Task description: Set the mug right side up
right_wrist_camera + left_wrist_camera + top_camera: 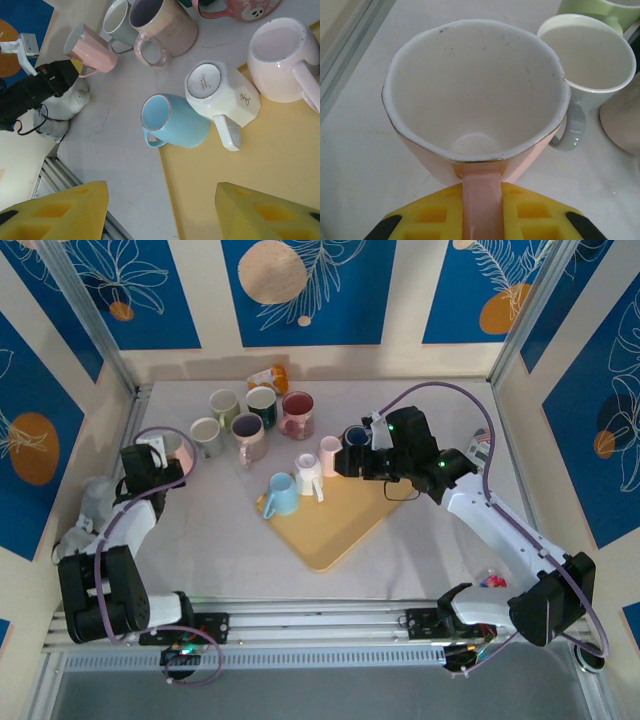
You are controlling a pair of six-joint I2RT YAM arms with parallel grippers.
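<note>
Blue-and-cream patterned walls are enclosing a white counter (pixel 215 545). Left gripper (pixel 481 220) is clamping the handle of a pale pink faceted ceramic mug (pixel 475 85), mouth upward, at the counter's left side, just beside a grey-green mug (pixel 590 55). Right gripper (pixel 162 200) is hovering, jaws apart, above a yellow tray (pixel 280 160) bearing an overturned white octagonal mug (pixel 220 90).
</note>
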